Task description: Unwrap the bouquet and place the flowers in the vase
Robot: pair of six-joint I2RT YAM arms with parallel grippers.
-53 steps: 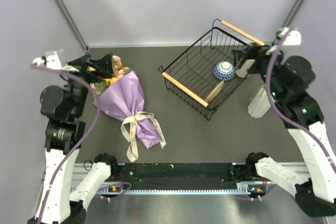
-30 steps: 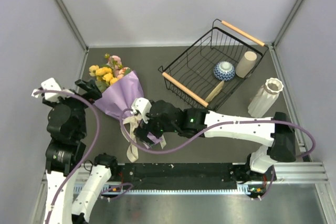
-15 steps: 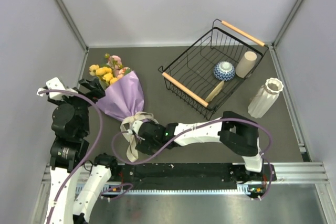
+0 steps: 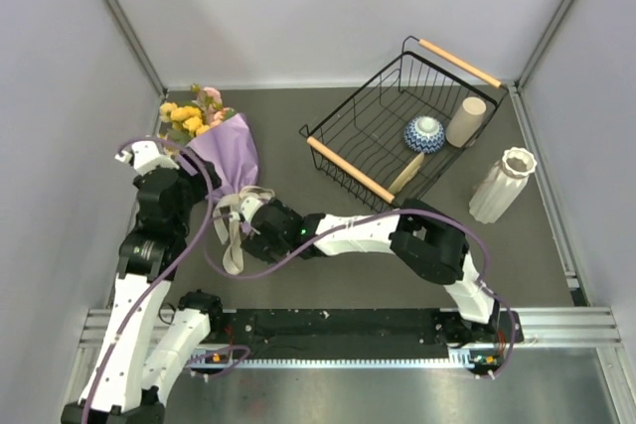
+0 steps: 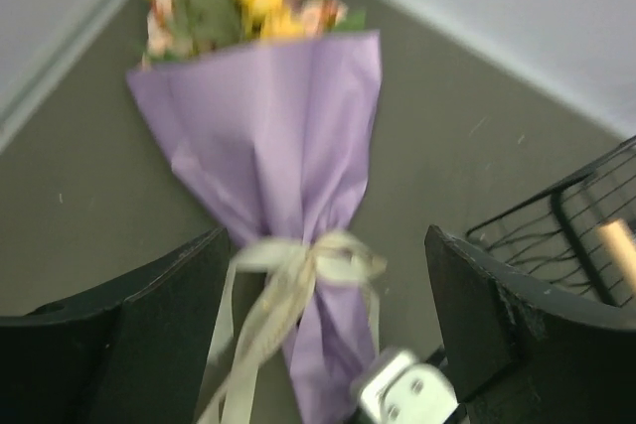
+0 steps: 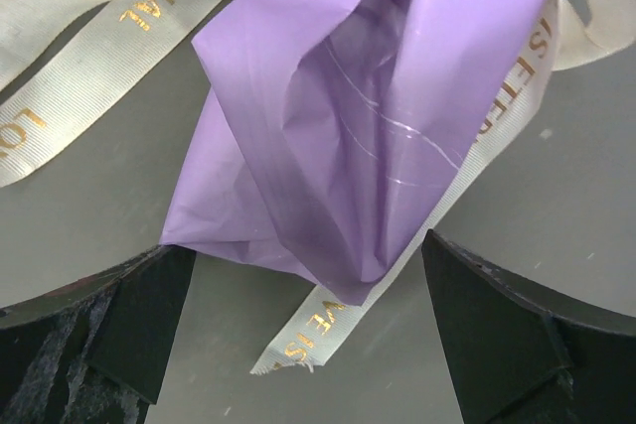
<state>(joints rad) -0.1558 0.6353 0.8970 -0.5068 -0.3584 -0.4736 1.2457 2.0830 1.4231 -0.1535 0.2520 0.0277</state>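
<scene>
The bouquet (image 4: pixel 225 154) lies at the left of the table, a lilac paper cone with the flowers (image 4: pixel 189 112) at its far end near the back left corner. Its cream ribbon bow (image 5: pixel 301 263) ties the neck. My left gripper (image 5: pixel 328 237) hovers open over the neck, one finger on each side of the bow, holding nothing. My right gripper (image 6: pixel 306 245) is open astride the cone's pointed tail (image 6: pixel 370 136) and a ribbon end (image 6: pixel 316 330); from above it shows at the tail (image 4: pixel 261 229). The white ribbed vase (image 4: pixel 502 184) stands at the far right.
A black wire basket (image 4: pixel 350 149) with wooden handles sits at the back middle, holding a blue-and-white bowl (image 4: pixel 424 132) and a cream cup (image 4: pixel 467 121). My right arm (image 4: pixel 397 235) stretches across the front of the table. Grey walls close in left, back and right.
The bouquet has slid toward the back left corner. My right gripper followed leftward onto its tail. My left arm moved down and in over the bouquet's neck.
</scene>
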